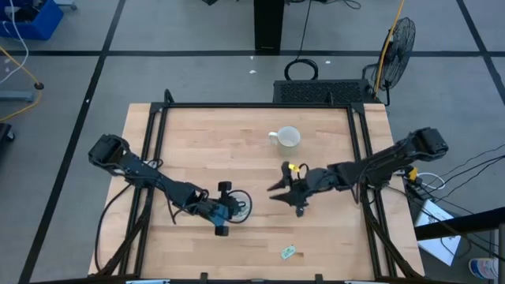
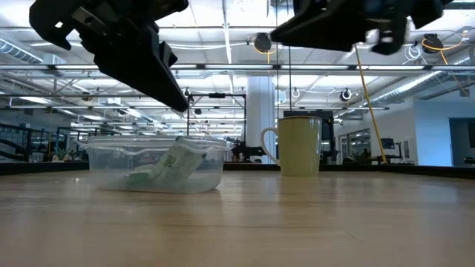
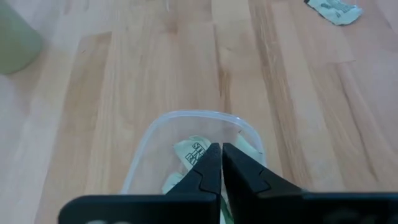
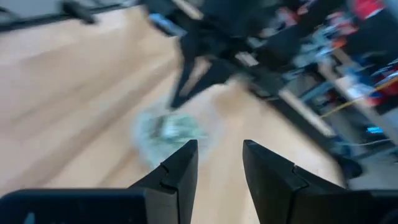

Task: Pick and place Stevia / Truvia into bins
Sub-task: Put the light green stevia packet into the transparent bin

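The clear plastic bin [image 2: 156, 165] stands on the table toward its near left, with pale green and white Stevia packets [image 2: 177, 162] lying and leaning inside it. My left gripper [image 3: 221, 155] hovers just above the bin [image 3: 199, 121], fingers shut on nothing. In the low view its fingertip [image 2: 177, 102] is clear of the rim. One more packet [image 1: 289, 252] lies flat near the table's near edge and also shows as a packet [image 3: 336, 9] in the left wrist view. My right gripper [image 1: 276, 192] is in the air to the right of the bin, open [image 4: 221, 149] and empty, pointing toward the bin [image 4: 168, 132].
A white mug [image 1: 288, 138] with a handle stands upright toward the far middle of the table, beyond the right gripper; it appears as a mug [image 2: 300, 144] right of the bin in the low view. Bare wood lies between the bin and the loose packet.
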`<state>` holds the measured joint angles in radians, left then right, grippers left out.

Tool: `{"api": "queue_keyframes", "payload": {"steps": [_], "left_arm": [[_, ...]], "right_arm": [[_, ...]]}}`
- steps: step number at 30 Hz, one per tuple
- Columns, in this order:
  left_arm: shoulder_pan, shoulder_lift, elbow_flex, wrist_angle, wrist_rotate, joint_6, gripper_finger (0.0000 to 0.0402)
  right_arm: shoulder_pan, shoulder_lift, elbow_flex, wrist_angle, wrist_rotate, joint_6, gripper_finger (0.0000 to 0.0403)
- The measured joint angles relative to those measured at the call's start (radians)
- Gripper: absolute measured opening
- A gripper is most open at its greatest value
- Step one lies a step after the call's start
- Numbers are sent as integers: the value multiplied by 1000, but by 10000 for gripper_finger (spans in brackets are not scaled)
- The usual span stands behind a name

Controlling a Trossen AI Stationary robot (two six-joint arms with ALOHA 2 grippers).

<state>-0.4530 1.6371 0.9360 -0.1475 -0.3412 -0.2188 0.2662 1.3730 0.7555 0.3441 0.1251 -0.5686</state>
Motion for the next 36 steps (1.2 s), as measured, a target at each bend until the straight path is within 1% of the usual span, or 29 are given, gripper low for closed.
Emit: {"api": "queue_keyframes", "payload": {"steps": [1,2,4,7,8,9,11,14,15,18,23,25,29,32,36], "left_arm": [[0,0,0,0,0,0,24],[0,0,0,0,0,0,27],[2,0,0,2,-1,5,29],[10,0,0,2,-23,8,30],[13,0,0,3,-34,8,30],[16,0,0,4,-45,8,30],[19,0,0,8,-60,7,30],[23,0,0,26,-61,3,30],[22,0,0,32,-62,0,30],[22,0,0,49,-62,-1,30],[21,0,0,49,-53,-2,30],[21,0,0,48,-52,-10,30],[21,0,0,48,-52,-28,30],[21,0,0,48,-51,-30,30],[21,0,0,48,-51,-30,31]], "right_arm": [[15,-8,0,-33,-17,23,122],[29,-15,0,-67,-56,52,122],[54,-24,0,-127,-186,148,122],[94,-13,0,-152,-403,330,122],[112,-3,0,-153,-445,380,122],[135,10,0,-154,-465,413,122],[180,42,0,-151,-466,461,122],[210,99,-1,-118,-468,516,122],[217,117,-1,-99,-451,507,122],[245,175,0,-28,-345,452,122],[263,266,0,44,-322,475,122],[274,315,0,80,-280,507,122],[297,417,0,156,-232,550,122],[301,468,-1,234,-260,618,122],[317,474,1,273,-281,685,122]]}}
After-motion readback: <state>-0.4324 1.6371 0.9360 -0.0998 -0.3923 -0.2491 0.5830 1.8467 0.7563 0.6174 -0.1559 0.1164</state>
